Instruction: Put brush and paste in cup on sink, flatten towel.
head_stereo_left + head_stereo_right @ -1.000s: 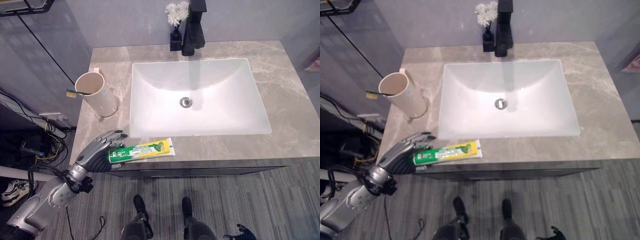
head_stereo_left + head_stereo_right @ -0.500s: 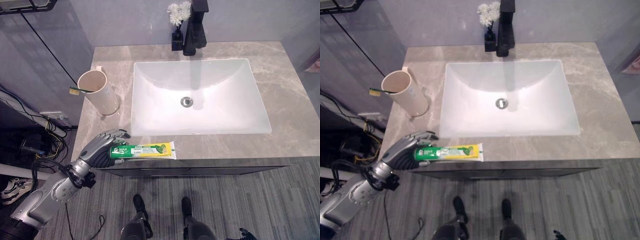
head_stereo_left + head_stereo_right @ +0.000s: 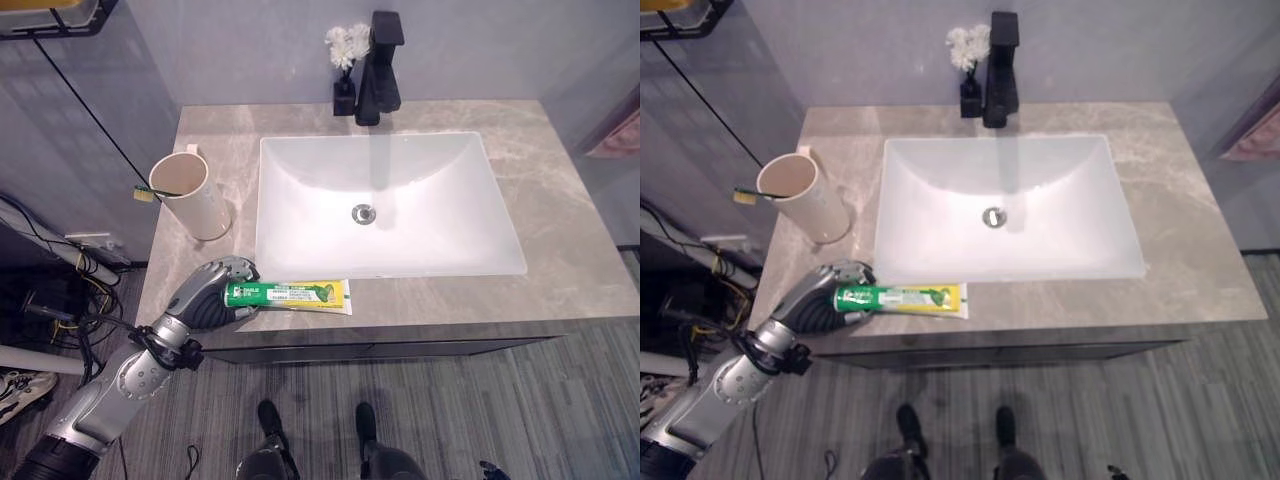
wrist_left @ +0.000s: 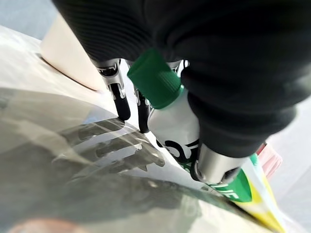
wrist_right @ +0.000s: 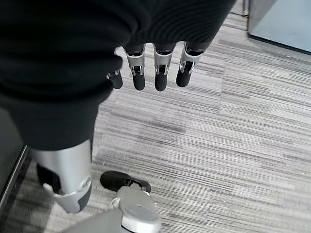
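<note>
Both eye views look down on the same sink; wrist views sit close behind each hand

The left hand covers the capped end of the toothpaste tube, so that end is hidden in the head views. Only the toothbrush head pokes over the cup rim; its handle is hidden inside. The flower vase is just left of the faucet.

One cup, one toothbrush, one toothpaste tube.
</note>
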Tool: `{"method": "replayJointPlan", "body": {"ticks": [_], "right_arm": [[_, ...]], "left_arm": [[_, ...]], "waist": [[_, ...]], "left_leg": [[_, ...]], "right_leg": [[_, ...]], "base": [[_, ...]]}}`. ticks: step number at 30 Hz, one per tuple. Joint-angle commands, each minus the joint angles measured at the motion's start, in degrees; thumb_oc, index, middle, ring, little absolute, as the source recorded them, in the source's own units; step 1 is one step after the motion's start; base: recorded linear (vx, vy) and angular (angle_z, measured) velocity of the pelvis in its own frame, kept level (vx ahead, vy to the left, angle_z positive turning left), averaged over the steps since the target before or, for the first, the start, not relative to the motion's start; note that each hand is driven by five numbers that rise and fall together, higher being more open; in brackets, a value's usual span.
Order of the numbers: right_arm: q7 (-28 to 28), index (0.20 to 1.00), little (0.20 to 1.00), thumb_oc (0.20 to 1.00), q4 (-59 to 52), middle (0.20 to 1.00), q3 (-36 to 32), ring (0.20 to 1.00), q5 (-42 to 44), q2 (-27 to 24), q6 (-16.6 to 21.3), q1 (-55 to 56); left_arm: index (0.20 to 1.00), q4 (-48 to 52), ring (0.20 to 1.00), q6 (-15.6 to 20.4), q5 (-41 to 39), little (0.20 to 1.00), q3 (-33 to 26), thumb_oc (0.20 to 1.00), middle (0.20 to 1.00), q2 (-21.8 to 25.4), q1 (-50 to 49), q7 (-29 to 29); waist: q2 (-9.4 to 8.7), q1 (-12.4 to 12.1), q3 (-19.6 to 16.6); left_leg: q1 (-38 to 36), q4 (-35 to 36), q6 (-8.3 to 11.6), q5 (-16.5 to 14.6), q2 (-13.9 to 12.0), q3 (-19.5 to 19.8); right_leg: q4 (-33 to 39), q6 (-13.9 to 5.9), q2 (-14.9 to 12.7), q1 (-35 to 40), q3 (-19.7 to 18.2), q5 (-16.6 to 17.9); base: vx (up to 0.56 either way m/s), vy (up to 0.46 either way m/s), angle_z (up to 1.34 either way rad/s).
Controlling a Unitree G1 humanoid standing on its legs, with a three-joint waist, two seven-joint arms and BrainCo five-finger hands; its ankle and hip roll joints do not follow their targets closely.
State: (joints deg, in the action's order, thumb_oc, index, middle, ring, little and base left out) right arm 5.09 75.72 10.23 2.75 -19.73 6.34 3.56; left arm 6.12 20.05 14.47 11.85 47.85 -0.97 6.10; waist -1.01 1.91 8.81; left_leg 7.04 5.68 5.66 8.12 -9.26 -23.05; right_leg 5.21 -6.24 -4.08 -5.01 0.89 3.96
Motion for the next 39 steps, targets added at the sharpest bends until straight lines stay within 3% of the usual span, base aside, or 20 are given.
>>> {"method": "replayJointPlan", "body": {"ticks": [1, 12, 17, 18, 20, 21, 22, 23, 24, 25, 26, 28, 29, 32, 35, 36, 37, 38, 39], "right_arm": [[0.3, 1.0, 1.0, 1.0, 1.49, 1.0, -0.9, 1.0, 3.11, 1.26, -1.38, 1.02], [-0.89, 1.0, 1.0, 1.0, 3.89, 1.0, -4.39, 1.0, 8.16, 3.46, -1.97, 2.67], [-1.09, 1.0, 1.0, 1.0, 7.07, 1.0, -9.2, 1.0, 16.75, 3.16, -2.49, 1.48], [-2.14, 1.0, 1.0, 1.0, 7.06, 1.0, -10.8, 1.0, 21.57, 2.47, -2.43, 0.86], [-3.62, 1.0, 1.0, 1.0, 4.28, 1.0, -18.54, 1.0, 39.09, -0.37, -0.79, 0.54], [-4.19, 1.0, 1.0, 1.0, -1.26, 1.0, -25.97, 1.0, 50.81, -4.5, 1.28, 0.4], [-4.13, 1.0, 1.0, 1.0, -1.48, 1.0, -26.17, 1.0, 50.96, -4.46, 1.22, 0.44], [-3.09, 1.0, 1.0, 1.0, -3.39, 1.0, -26.66, 1.0, 49.18, -5.14, 2.26, 0.77], [10.24, 1.0, 1.0, 1.0, -28.41, 1.0, -36.04, 1.0, 40.98, -11.91, 8.44, 2.32], [14.54, 1.0, 1.0, 1.0, -37.29, 1.0, -38.51, 1.0, 36.61, -14.13, 10.61, 2.42], [15.58, 1.0, 1.0, 1.0, -38.69, 1.0, -38.83, 1.0, 35.66, -13.53, 10.07, 2.73], [25.15, 1.0, 1.0, 1.0, -50.78, 1.0, -41.94, 1.0, 19.04, -16.61, 9.48, 2.56], [30.02, 1.0, 1.0, 1.0, -57.02, 1.0, -43.09, 1.0, 5.92, -21.41, 6.77, 1.93], [31.56, 1.0, 1.0, 1.0, -64.76, 1.0, -43.11, 1.0, -3.54, -24.7, 4.97, -0.21], [29.32, 1.0, 1.0, 1.0, -72.18, 1.0, -39.4, 1.0, -7.25, -27.39, 6.12, -6.3], [22.36, 1.0, 1.0, 1.0, -73.41, 1.0, -28.89, 1.0, -2.79, -28.16, 7.9, -13.65], [22.18, 1.0, 1.0, 1.0, -72.94, 1.0, -28.44, 1.0, -2.44, -28.25, 7.98, -14.28], [15.69, 1.0, 1.0, 1.0, -70.04, 1.0, -19.56, 1.0, 3.28, -28.71, 7.18, -19.0], [15.57, 1.0, 1.0, 1.0, -69.59, 1.0, -19.12, 1.0, 3.51, -28.83, 7.22, -19.7]], "left_arm": [[0.2, 3.17, 0.2, 1.58, -2.2, 0.2, 1.28, 0.2, 0.2, -2.29, 2.74, 1.42], [0.2, 4.21, 0.2, 0.87, 0.41, 0.2, -0.69, 0.2, 0.2, -3.47, 5.14, 3.62], [0.2, 6.6, 0.2, 0.5, 2.92, 0.2, -1.21, 0.2, 0.2, -4.42, 11.33, 6.56], [0.2, 7.2, 0.2, 0.3, 3.76, 0.2, -1.45, 0.2, 0.2, -4.5, 13.84, 7.36], [0.2, 7.01, 0.2, -0.78, 7.36, 0.2, -1.67, 0.2, 0.2, -3.19, 19.5, 8.9], [0.2, 7.33, 0.2, -1.85, 12.87, 0.2, -2.15, 0.2, 0.2, -0.16, 25.43, 11.23], [0.2, 7.12, 0.2, -1.91, 13.1, 0.2, -1.81, 0.2, 0.2, -0.28, 25.89, 11.46], [0.2, 6.4, 0.2, -1.86, 14.45, 0.2, -1.57, 0.2, 0.2, 0.03, 27.31, 12.18], [0.2, 6.15, 0.2, -3.41, 21.88, 0.2, -3.39, 0.2, 0.2, 3.86, 30.53, 15.84], [0.2, 7.1, 0.2, -3.89, 24.07, 0.2, -3.73, 0.2, 0.2, 6.23, 31.99, 16.74], [0.2, 7.1, 0.2, -3.95, 24.24, 0.2, -3.73, 0.2, 0.2, 6.13, 32.1, 16.86], [0.2, 7.0, 0.2, -5.12, 28.68, 0.2, -2.49, 0.2, 0.2, 9.43, 35.83, 19.4], [0.2, 5.82, 0.2, -5.94, 30.75, 0.2, -0.75, 0.2, 0.2, 12.14, 39.86, 20.42], [0.2, 4.85, 0.2, -6.47, 31.54, 0.2, 0.34, 0.2, 0.2, 12.86, 43.7, 21.28], [0.2, 3.38, 0.2, -6.98, 31.72, 0.2, 3.32, 0.2, 0.2, 13.11, 49.96, 22.17], [0.2, 0.69, 0.2, -7.75, 30.21, 0.2, 7.1, 0.2, 0.2, 11.61, 55.22, 22.36], [0.2, 0.32, 0.2, -7.83, 30.14, 0.2, 7.4, 0.2, 0.2, 11.82, 55.57, 22.45], [0.2, -1.62, 0.2, -8.5, 28.47, 0.2, 9.4, 0.2, 0.2, 10.38, 58.33, 22.4], [0.2, -1.83, 0.2, -8.54, 28.42, 0.2, 9.41, 0.2, 0.2, 10.57, 58.5, 22.46]], "waist": [[-1.01, 0.88, -1.59], [-2.58, 1.0, -5.13], [-2.85, 1.34, -6.78], [-2.91, 1.49, -7.12], [-2.94, 2.52, -7.63], [-2.86, 4.01, -8.4], [-2.91, 3.84, -8.21], [-2.91, 4.15, -8.43], [-1.91, 5.95, -9.55], [-1.44, 6.46, -10.29], [-1.44, 6.42, -10.14], [-0.59, 6.84, -10.92], [-0.31, 6.97, -11.52], [-0.25, 6.71, -11.78], [0.03, 6.46, -11.94], [-0.17, 5.14, -11.9], [-0.25, 5.36, -11.87], [-0.6, 4.4, -11.83], [-0.65, 4.61, -11.68]], "left_leg": [[-7.46, -0.68, 3.03, -4.8, -1.41, 1.56], [-9.76, -0.68, 2.6, -5.6, -0.97, 3.25], [-9.98, -0.68, 2.59, -5.76, -0.71, 3.97], [-10.11, -0.68, 2.67, -5.79, -0.72, 4.15], [-10.18, -0.68, 2.82, -5.82, -0.66, 4.17], [-10.52, -0.68, 3.07, -6.19, -0.74, 3.89], [-10.34, -0.68, 3.03, -5.82, -0.72, 3.88], [-10.4, -0.68, 3.07, -5.79, -0.71, 3.66], [-11.18, -0.68, 3.12, -6.27, -0.91, 2.94], [-11.49, -0.68, 3.13, -6.72, -0.92, 2.84], [-11.31, -0.68, 3.07, -6.37, -0.92, 2.82], [-11.67, -0.68, 2.84, -6.6, -0.88, 2.92], [-12.09, -0.68, 2.81, -7.01, -0.95, 2.95], [-12.27, -0.68, 2.72, -6.98, -0.96, 3.15], [-12.15, -0.68, 2.7, -6.26, -0.94, 3.23], [-12.07, -0.68, 2.72, -5.94, -0.96, 3.55], [-12.05, -0.68, 2.73, -5.93, -0.97, 3.52], [-12.4, -0.68, 2.8, -6.18, -1.01, 3.71], [-12.24, -0.68, 2.76, -5.8, -0.98, 3.67]], "right_leg": [[-0.21, -5.76, -5.08, -4.06, 3.28, 6.17], [-0.21, -5.8, -5.64, 0.05, 4.91, 5.28], [-0.21, -5.84, -5.97, 1.06, 5.6, 5.04], [-0.21, -5.83, -6.05, 1.4, 5.86, 4.98], [-0.21, -5.9, -6.11, 1.56, 5.98, 5.03], [-0.21, -6.31, -6.01, 1.81, 5.79, 4.89], [-0.21, -6.21, -6.03, 1.63, 5.79, 5.2], [-0.21, -6.22, -6.0, 1.58, 5.62, 5.38], [-0.21, -6.36, -5.96, 1.89, 5.08, 5.46], [-0.22, -6.49, -6.02, 2.08, 4.94, 5.13], [-0.21, -6.39, -6.02, 1.92, 4.96, 5.45], [-0.24, -6.46, -6.07, 2.28, 5.0, 5.35], [-0.28, -6.57, -6.11, 2.81, 5.0, 4.88], [-0.3, -6.57, -6.13, 3.17, 5.06, 4.75], [-0.32, -6.42, -6.07, 3.34, 5.17, 4.86], [-0.41, -6.19, -6.07, 3.75, 5.52, 4.6], [-0.4, -6.17, -6.06, 3.72, 5.49, 4.61], [-0.57, -6.09, -6.04, 4.42, 5.91, 3.98], [-0.51, -5.97, -6.06, 4.28, 5.89, 4.29]], "base": [[0.03, 0.012, 0.11], [0.02, 0.023, 0.09], [0.01, 0.014, 0.05], [0.0, 0.004, 0.09], [-0.01, 0.014, 0.09], [-0.04, 0.013, 0.12], [-0.03, 0.013, 0.08], [-0.01, 0.036, -0.06], [0.04, 0.062, -0.12], [0.04, 0.054, -0.18], [0.03, 0.032, -0.2], [0.04, 0.028, -0.24], [0.06, 0.022, -0.13], [0.01, 0.002, 0.0], [-0.03, -0.01, 0.0], [0.0, 0.0, 0.0], [0.0, 0.0, 0.0], [0.0, 0.0, 0.0], [0.0, 0.0, 0.0]]}}
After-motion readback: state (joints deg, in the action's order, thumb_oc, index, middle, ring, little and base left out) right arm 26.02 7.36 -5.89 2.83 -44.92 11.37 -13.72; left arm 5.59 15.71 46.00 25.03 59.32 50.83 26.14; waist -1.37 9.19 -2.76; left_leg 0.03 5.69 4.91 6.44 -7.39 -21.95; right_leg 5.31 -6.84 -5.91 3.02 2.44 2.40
